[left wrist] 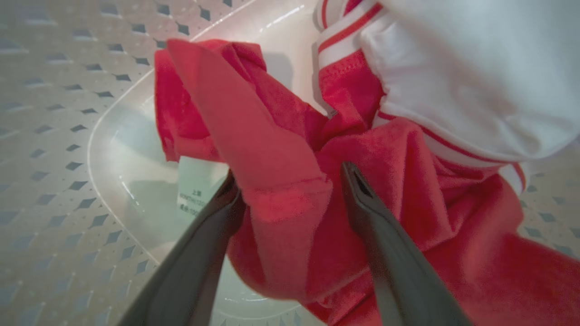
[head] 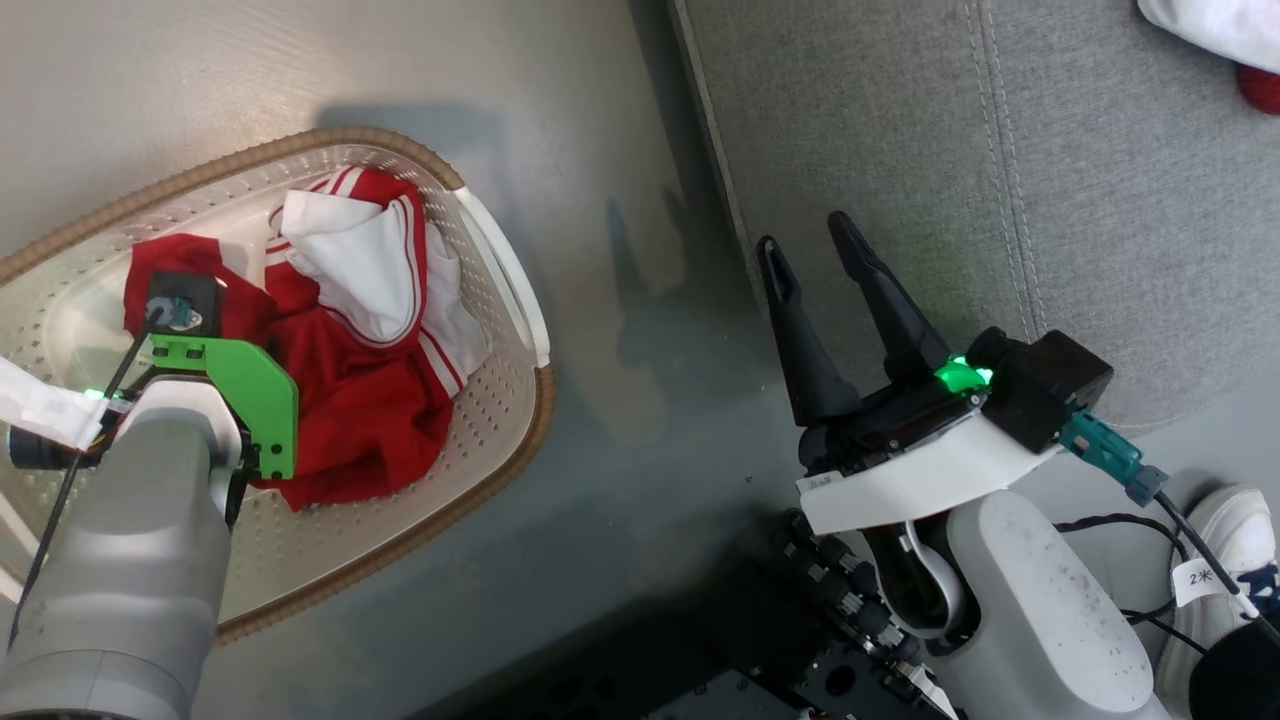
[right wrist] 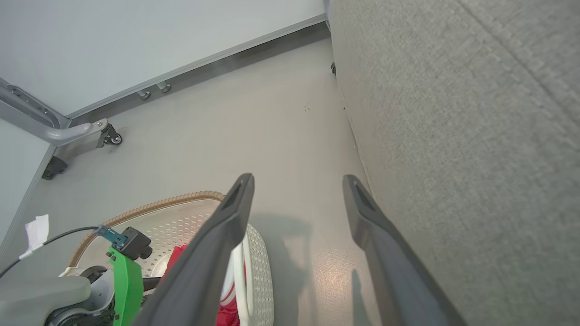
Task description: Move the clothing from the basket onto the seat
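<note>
In the left wrist view, the left gripper (left wrist: 290, 174) is spread wide, and its fingers (left wrist: 199, 244) straddle a raised fold of the clothing (left wrist: 272, 149). This is bright red soft knit with white panels and red-and-white stripe trim, and a white care label (left wrist: 195, 190) lies at 9 o'clock of the fold. In the head view the crumpled heap lies inside the basket (head: 505, 390) at 9 o'clock. The basket is cream perforated plastic with a brown woven-look rim. At 3 o'clock the right gripper (head: 805, 235) is released and empty over the floor (head: 620, 300). The grey stitched seat (head: 1000, 150) fills 1 o'clock, with a white-and-red piece (head: 1210, 30) on its far corner.
</note>
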